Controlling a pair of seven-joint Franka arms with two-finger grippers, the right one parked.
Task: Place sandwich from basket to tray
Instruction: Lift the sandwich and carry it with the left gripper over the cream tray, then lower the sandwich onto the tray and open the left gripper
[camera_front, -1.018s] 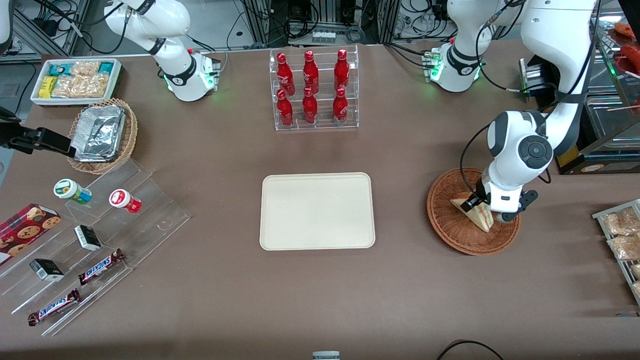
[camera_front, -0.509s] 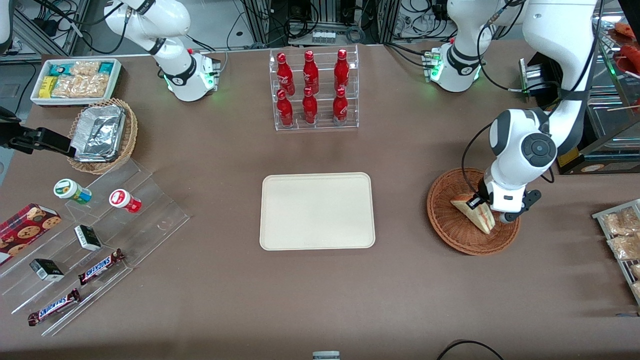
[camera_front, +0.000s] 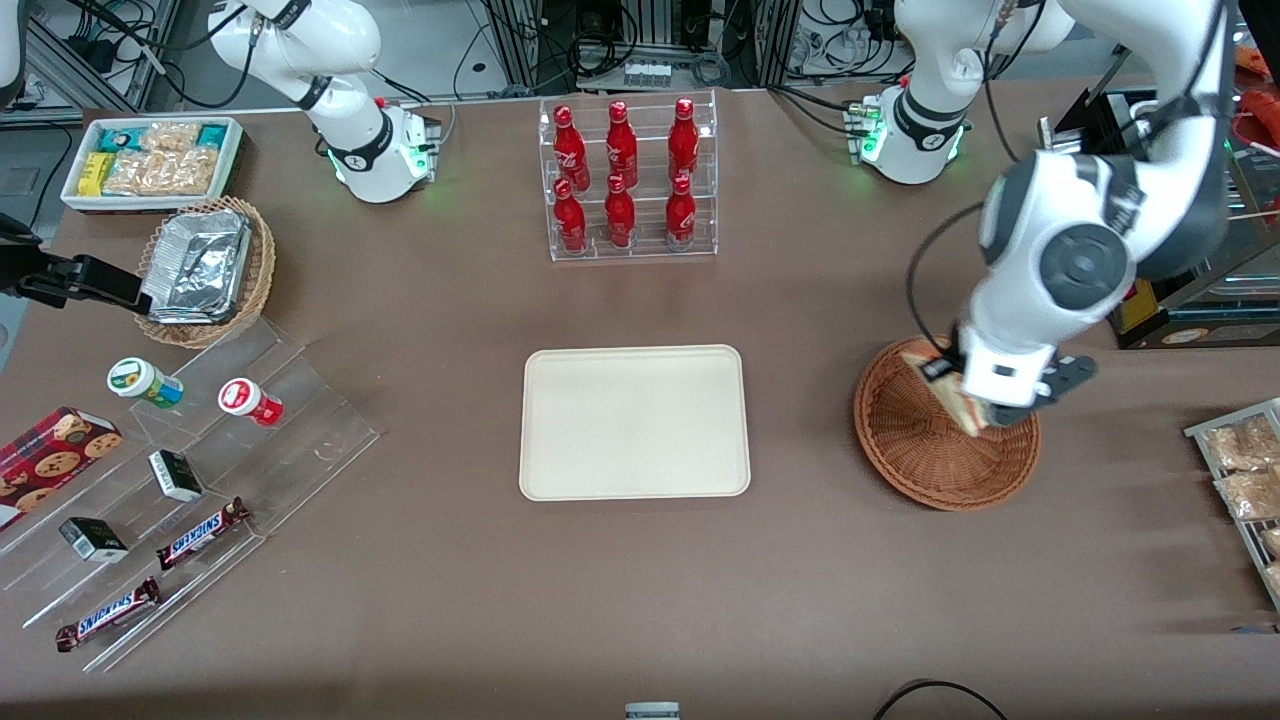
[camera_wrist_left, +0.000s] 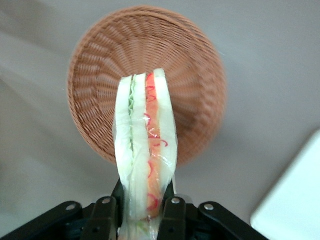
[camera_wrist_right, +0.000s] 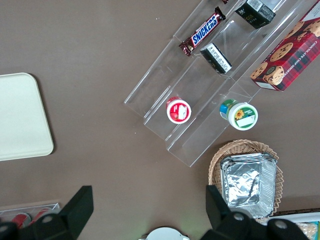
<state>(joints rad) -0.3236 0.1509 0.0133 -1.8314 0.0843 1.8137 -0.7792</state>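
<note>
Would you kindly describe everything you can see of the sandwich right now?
The sandwich is a triangular wedge of pale cream bread, its cut edge showing a green layer beside a red-orange one, apparently under clear wrap. The left arm's claw is shut on its wide end, its dark fingers pressing the two bread faces. It hangs in the air above the brown wicker basket, touching only the claw.

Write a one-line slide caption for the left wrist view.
Gripper shut on the sandwich, held lifted above the brown wicker basket, with a corner of the cream tray in sight.
</note>
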